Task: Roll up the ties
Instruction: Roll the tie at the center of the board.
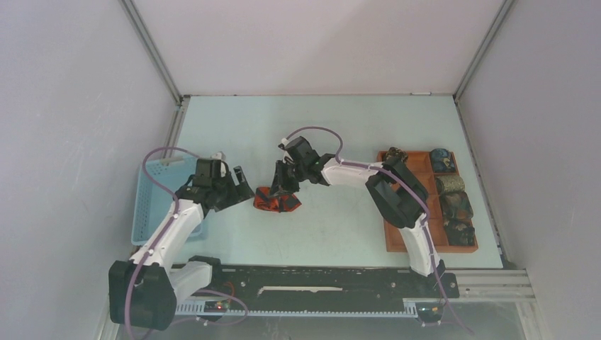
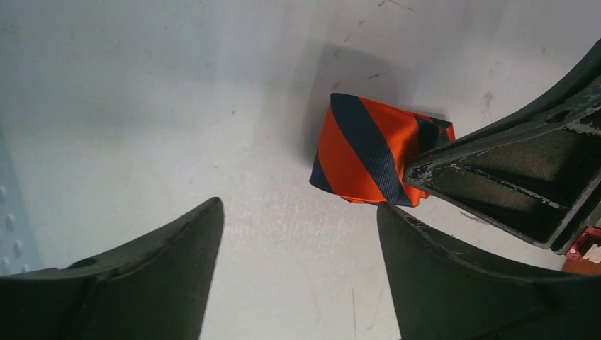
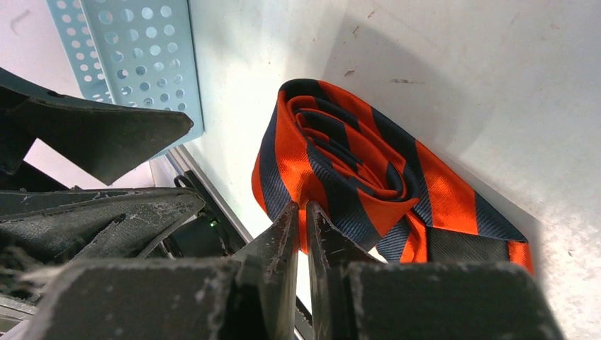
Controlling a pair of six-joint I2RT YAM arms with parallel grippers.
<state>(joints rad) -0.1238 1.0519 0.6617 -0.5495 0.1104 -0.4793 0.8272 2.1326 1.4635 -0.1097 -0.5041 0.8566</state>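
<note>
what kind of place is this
Probably a robot lab test cell: plain white walls on metal framing enclose a pale table, two arms are bolted to a rail at its near edge, plus props: a blue basket, a tray of rolled ties, a striped tie.

The striped tie (image 1: 276, 200), orange-red with dark navy diagonal bands, lies well left of the tray (image 1: 461, 247), wound into a loose, somewhat flattened coil. Seen close up, the striped tie (image 3: 354, 170) shows layers spiralling inward, and a flat stretch runs out past the coil along the surface. Four small rolls sit in the tray's right column, one to a compartment. From the far end these are a dark blue roll (image 1: 441, 159), an olive roll (image 1: 451, 184), then two dark patterned rolls (image 1: 457, 206).
</note>
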